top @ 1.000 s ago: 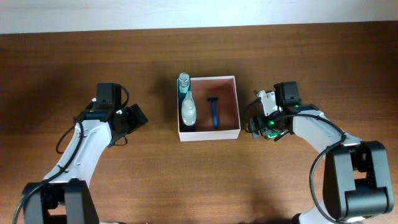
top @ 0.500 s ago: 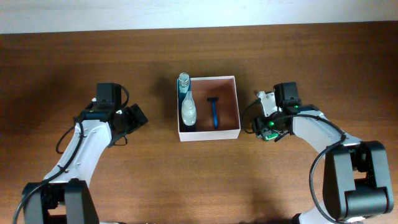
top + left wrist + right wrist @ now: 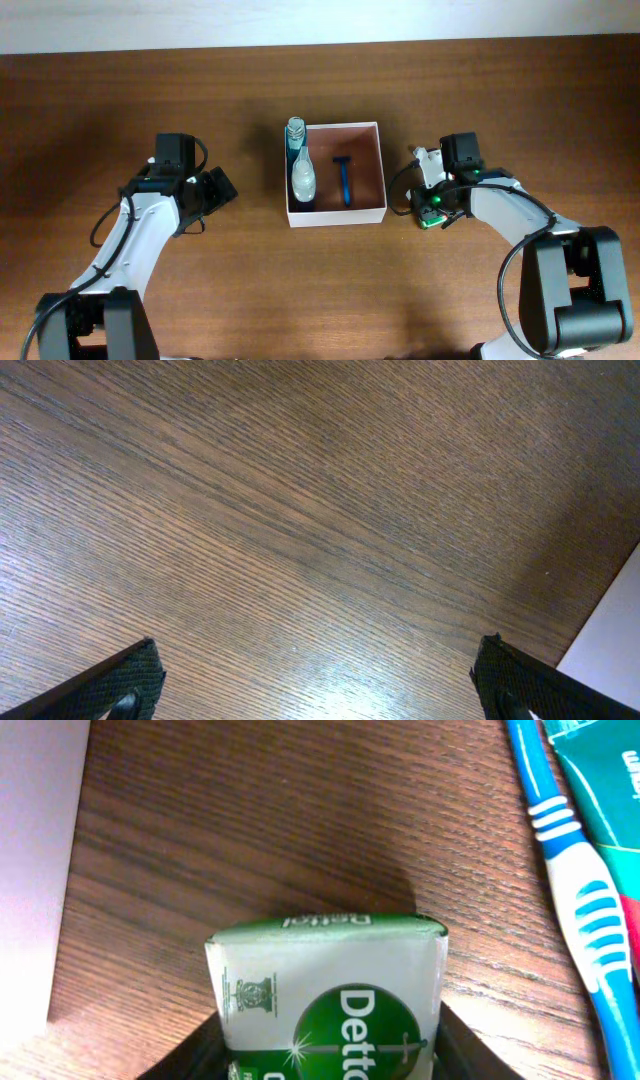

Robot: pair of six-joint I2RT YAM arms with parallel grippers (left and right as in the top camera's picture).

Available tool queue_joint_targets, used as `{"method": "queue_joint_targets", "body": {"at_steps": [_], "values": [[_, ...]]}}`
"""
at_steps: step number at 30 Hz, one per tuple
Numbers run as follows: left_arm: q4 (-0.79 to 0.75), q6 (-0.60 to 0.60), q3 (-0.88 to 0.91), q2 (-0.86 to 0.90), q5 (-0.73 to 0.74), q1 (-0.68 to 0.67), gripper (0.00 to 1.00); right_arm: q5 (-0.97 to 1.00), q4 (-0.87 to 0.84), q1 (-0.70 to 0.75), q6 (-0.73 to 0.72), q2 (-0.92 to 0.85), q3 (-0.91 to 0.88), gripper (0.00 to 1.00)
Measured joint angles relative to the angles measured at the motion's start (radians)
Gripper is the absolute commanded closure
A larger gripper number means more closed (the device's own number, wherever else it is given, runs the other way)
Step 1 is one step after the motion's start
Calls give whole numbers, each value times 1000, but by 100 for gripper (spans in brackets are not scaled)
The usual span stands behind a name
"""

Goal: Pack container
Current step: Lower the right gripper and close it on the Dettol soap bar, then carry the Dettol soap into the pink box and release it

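Observation:
The container (image 3: 337, 216) is a square white-walled box at the table's middle. Inside it lie a clear bottle (image 3: 302, 175), along its left wall with the cap over the far rim, and a blue razor (image 3: 343, 180). Just right of the box, my right gripper (image 3: 430, 208) is shut on a green and white Dettol soap bar (image 3: 330, 995). The dark fingers (image 3: 195, 1055) press both of the bar's sides, and the bar lies on the wood. My left gripper (image 3: 222, 186) is far to the left, open over bare wood with nothing between its fingertips (image 3: 130, 680).
In the right wrist view a blue and white toothbrush (image 3: 575, 890) lies on the table right of the soap. A teal package (image 3: 605, 770) lies beyond it. The container's white wall (image 3: 35, 870) stands at that view's left edge.
The right gripper's jaws have narrowed onto the soap bar. The left arm has not moved.

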State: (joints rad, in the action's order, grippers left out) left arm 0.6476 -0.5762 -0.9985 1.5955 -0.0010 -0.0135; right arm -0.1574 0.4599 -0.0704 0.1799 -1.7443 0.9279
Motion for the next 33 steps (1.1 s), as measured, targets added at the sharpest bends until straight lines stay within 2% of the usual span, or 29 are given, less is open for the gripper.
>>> {"method": "queue_joint_targets", "body": {"at_steps": [4, 8, 13, 21, 26, 33], "values": [[0, 0, 0, 0, 0, 0, 1, -2, 0, 0, 0, 0, 0, 61], [0, 0, 0, 0, 0, 0, 0, -3, 3, 0, 0, 0, 0, 69], [0, 0, 0, 0, 0, 0, 0, -6, 14, 0, 0, 4, 3, 70], [0, 0, 0, 0, 0, 0, 0, -48, 238, -2, -45, 116, 80, 75], [0, 0, 0, 0, 0, 0, 0, -96, 265, -54, -172, 276, 170, 75], [0, 0, 0, 0, 0, 0, 0, -140, 143, -213, -307, 285, 170, 75]]}}
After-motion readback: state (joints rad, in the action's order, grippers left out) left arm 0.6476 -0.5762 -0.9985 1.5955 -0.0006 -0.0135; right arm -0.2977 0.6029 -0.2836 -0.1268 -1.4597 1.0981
